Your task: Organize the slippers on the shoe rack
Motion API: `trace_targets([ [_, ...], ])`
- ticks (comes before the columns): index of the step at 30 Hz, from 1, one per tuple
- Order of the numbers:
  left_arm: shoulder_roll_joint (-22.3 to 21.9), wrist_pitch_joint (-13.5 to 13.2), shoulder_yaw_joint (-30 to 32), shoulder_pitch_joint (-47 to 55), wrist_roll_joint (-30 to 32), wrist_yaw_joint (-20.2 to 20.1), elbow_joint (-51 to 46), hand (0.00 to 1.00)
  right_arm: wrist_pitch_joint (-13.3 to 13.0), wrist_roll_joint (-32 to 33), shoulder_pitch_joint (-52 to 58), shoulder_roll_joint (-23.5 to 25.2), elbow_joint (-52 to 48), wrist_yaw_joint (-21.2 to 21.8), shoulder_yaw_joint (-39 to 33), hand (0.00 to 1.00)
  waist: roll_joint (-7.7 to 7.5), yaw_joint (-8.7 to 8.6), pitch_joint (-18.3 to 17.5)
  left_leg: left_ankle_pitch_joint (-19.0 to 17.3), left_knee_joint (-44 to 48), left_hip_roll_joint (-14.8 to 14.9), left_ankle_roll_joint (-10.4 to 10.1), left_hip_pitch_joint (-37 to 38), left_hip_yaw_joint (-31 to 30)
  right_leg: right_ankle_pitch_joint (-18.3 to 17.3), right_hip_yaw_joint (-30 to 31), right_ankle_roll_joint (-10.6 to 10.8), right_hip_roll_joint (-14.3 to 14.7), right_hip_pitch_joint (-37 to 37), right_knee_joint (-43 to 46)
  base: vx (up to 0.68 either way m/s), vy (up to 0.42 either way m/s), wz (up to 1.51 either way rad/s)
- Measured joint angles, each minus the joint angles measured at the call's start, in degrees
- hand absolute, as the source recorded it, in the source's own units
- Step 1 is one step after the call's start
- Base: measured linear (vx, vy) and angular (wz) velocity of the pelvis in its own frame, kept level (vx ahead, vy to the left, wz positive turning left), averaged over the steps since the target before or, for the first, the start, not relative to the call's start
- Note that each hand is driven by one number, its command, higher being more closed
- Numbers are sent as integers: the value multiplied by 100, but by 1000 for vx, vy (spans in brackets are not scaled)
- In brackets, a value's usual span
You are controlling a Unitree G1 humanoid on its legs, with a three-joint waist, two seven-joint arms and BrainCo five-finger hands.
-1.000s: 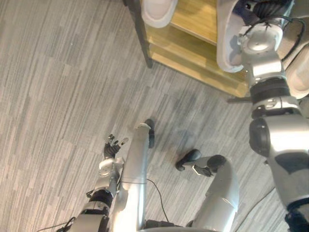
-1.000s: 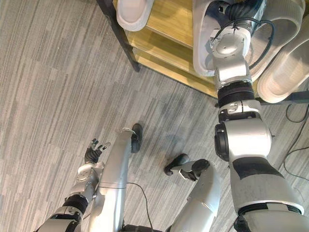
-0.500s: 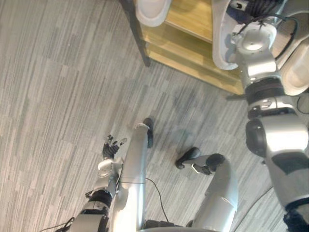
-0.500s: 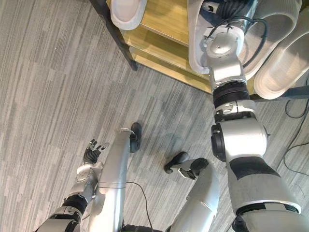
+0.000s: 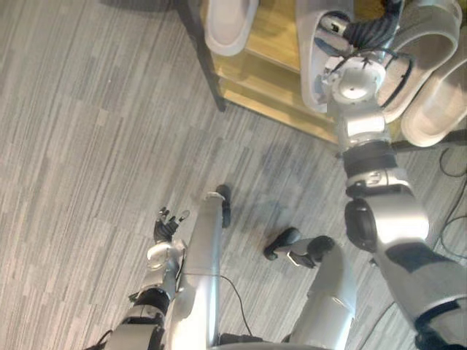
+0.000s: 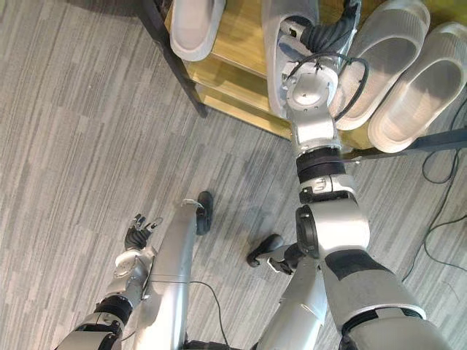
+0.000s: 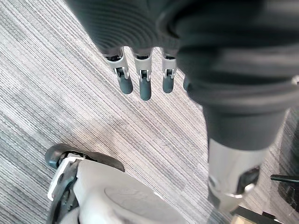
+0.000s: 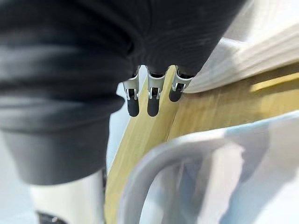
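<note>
While reaching across the wooden shoe rack [image 6: 237, 45], posed with right hand [image 6: 326, 30] over a white slipper [image 6: 279, 69] on its shelf, likely to straighten it; shared that shelf with another white slipper [image 6: 193, 25] at the rack's left end and a pale pair [image 6: 390, 44] at its right.

From the left wrist: left hand [image 7: 144, 70] hung well clear of the rack above grey floor [image 7: 51, 74], fingers straight, holding nothing.

From the right wrist: fingers [image 8: 139, 105] stretched loosely above the rack's board, gripping nothing.

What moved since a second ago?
Mostly the right arm: it shifted along the rack, so the shoe rack and the two pale slippers on its right show more fully. The right hand stays over the white slipper on the rack, fingers straight, gripping nothing. The left hand still hangs open above the floor. Nothing was picked up or let go.
</note>
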Motion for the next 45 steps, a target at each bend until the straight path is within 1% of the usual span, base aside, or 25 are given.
trace_targets([
  [4, -9, -2, 14, 8, -3, -2, -1, 0, -2, 7, 142, 76, -125, 4, -65, 0, 1, 2, -35, 0, -20, 5, -2, 9, 15, 2, 3, -1, 16, 5, -8, 0, 0, 0],
  [5, -9, -1, 16, 8, -5, -2, 0, 0, -32, 31, 237, 190, -250, 8, -183, 0, 0, 2, -36, 0, -20, 6, -2, 9, 13, 7, 6, 5, 31, 5, -8, 0, 0, 0],
  [8, -12, -1, 37, 9, -5, -2, 1, 0, -42, 63, 327, 357, -251, 13, -220, 0, -1, 2, -36, 1, -1, 19, -2, 8, 4, 8, 14, 4, 50, 4, -9, 9, -6, -1],
  [9, -25, 4, 89, 8, -4, -2, 5, 0, -65, 147, 377, 486, -252, 13, -228, 0, -1, -1, -36, 0, 14, 35, -1, 9, -3, 8, 24, 4, 67, 4, -11, 26, -19, -5],
  [10, -32, 4, 106, 8, -4, -2, 5, 0, -80, 215, 392, 511, -252, 16, -229, 0, -1, -1, -36, -1, 16, 38, -1, 9, -2, 8, 26, 4, 70, 4, -11, 28, -26, -5],
  [11, -40, 4, 132, 8, -4, -2, 4, 0, -141, 337, 486, 657, -263, 27, -244, 0, -1, -1, -37, -1, 24, 50, -1, 9, -7, 7, 28, 4, 89, 4, -10, 0, 0, 0],
  [13, -49, 14, 167, 8, -4, -2, 5, 0, -166, 457, 548, 767, -283, 39, -281, 0, -1, 0, -37, -1, 33, 65, -2, 10, -9, 7, 30, 3, 101, 4, -4, 7, -10, -2],
  [16, -50, 22, 179, 8, -2, -2, 5, 0, -235, 574, 753, 923, -603, 100, -446, 0, -1, 0, -37, -1, 48, 70, -2, 11, -12, 7, 37, 2, 101, 4, 21, 0, 0, 0],
  [20, -72, 24, 232, 8, -2, 1, 44, 0, -270, 748, 872, 936, -638, 140, -455, 0, -1, 0, -70, -1, 58, 76, -3, 10, -10, 10, 39, -4, 101, 2, 37, 0, 0, 0],
  [22, -72, 23, 237, 7, -2, 2, 95, 0, -332, 947, 914, 1028, -638, 184, -456, 0, -3, 0, -117, -2, 58, 84, -4, 11, -4, 11, 42, -6, 114, 1, 33, 0, 0, 0],
  [26, -72, 22, 244, 7, 0, 1, 96, 0, -426, 1041, 924, 1168, -634, 293, -441, 0, -5, 2, -121, -2, 58, 93, -5, 10, -6, 11, 41, -7, 132, 1, 28, 0, 0, 0],
  [31, -129, 30, 377, 7, 8, -4, 113, 0, -566, 1455, 923, 1313, -626, 382, -439, 0, -12, 9, -139, -2, 57, 91, -6, 4, -20, 15, 36, -13, 138, 1, 18, 0, 0, 0],
  [35, -180, 30, 419, 8, 8, -3, 140, 0, -695, 2061, 912, 1353, -609, 522, -423, 0, -9, 61, -201, 1, 40, 73, -24, -29, -38, 14, -3, -13, 140, 1, 1, 0, 0, 1],
  [41, -241, 23, 458, 7, 7, -4, 153, 0, -795, 2465, 648, 1346, -356, 547, -397, 0, -13, 79, -250, 54, -58, -9, -68, -66, -88, 14, -88, -14, 101, 10, -44, 3, -3, 8],
  [45, -279, 56, 447, 1, 16, -21, 105, 0, -866, 2757, 395, 1332, -97, 596, -207, 0, -11, 146, -251, 79, -91, -44, -100, -97, -139, 1, -156, -23, 88, 23, -52, 21, -21, 6],
])
